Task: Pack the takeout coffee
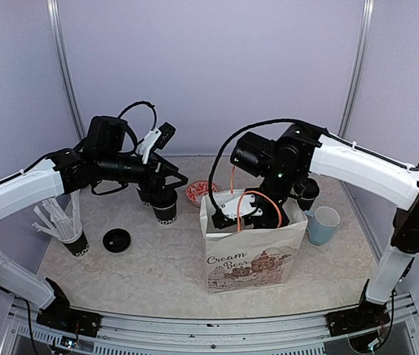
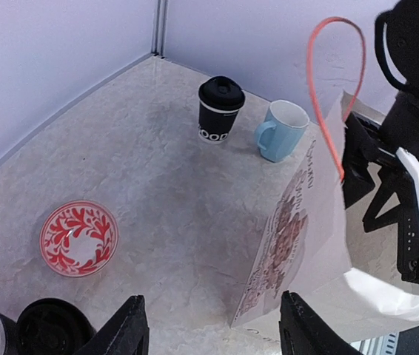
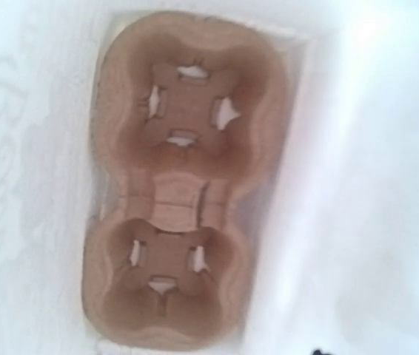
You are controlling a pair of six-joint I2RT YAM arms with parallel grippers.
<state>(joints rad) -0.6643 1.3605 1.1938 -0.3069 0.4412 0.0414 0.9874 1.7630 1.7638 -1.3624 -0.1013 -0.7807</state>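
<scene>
A lidded black takeout cup [image 1: 166, 211] stands left of the white paper bag [image 1: 248, 255], with a white cup [image 1: 147, 197] close behind it. My left gripper [image 1: 171, 180] hovers well above them, open and empty; in its wrist view its fingertips [image 2: 126, 327] stand wide apart, with one lidded cup [image 2: 51, 325] at the bottom left. Another lidded cup [image 2: 220, 109] stands at the back right [image 1: 307, 193]. My right gripper [image 1: 243, 209] is down in the bag's mouth. Its wrist view shows a brown two-slot cup carrier [image 3: 183, 185], empty, on the bag's bottom; its fingers do not show.
A light-blue mug [image 1: 322, 224] stands right of the bag. A red patterned dish [image 1: 198, 193] lies behind the bag's left side. A loose black lid [image 1: 116, 240] lies on the table at the left, near a black cup full of white straws [image 1: 70, 235]. Walls enclose the back and sides.
</scene>
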